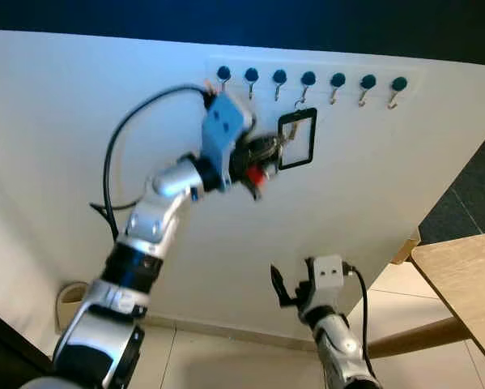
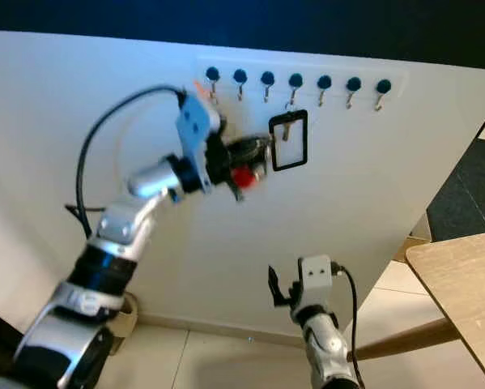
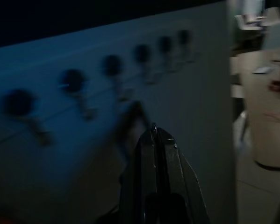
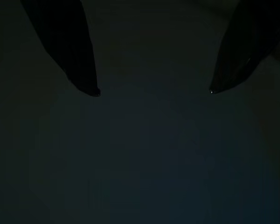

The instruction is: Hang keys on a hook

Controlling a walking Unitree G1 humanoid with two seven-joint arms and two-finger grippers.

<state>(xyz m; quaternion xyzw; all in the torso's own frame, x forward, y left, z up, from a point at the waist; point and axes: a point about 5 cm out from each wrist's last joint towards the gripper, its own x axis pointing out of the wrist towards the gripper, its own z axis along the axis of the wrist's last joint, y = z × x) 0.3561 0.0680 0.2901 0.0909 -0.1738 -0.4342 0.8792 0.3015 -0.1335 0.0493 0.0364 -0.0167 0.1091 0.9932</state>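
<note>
Left eye view: the left end effector point(image 1: 262, 154) is raised to the hook rail point(image 1: 307, 79), clenched on the keys point(image 1: 266, 148), whose black rectangular tag point(image 1: 297, 138) hangs from the fourth hook point(image 1: 304, 91). Right wrist view: the right end effector point(image 4: 154, 91) moves with fingers spread.

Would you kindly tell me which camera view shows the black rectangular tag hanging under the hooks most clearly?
The left eye view: the black tag hangs in full outline from the fourth hook, beside the left claw. The right eye view shows it too, slightly blurrier. In the left wrist view it is a dark blur beyond the shut fingers. The right wrist view is too dark.
</note>
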